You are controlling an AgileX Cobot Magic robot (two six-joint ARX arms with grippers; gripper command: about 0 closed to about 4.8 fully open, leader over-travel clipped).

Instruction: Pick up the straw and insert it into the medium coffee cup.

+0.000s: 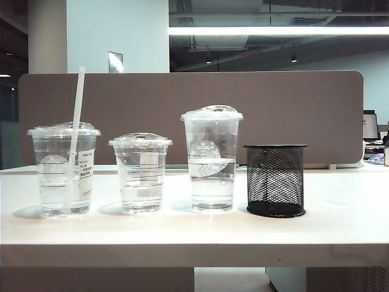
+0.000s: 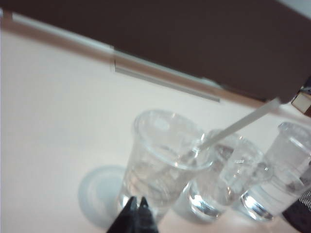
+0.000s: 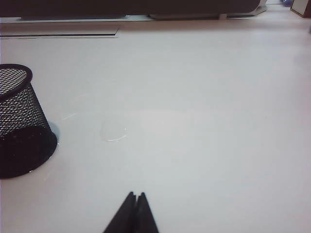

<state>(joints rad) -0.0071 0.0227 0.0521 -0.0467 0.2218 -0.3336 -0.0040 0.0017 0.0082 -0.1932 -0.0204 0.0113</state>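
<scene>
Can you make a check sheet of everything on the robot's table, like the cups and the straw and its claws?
Surface: white table, bare in front of the cups.
Job's things: straw stands in the medium coffee cup, poking up through its lid, at the left end of the row.
Clutter: shortest clear cup, tallest clear cup, black mesh holder at the right end.
Grippers: left gripper shut, holding nothing, above the table, back from the medium cup; right gripper shut, holding nothing, over bare table beside the holder.
Cables: nothing seen.
Surroundings: brown divider panel behind the table, ceiling light above.
</scene>
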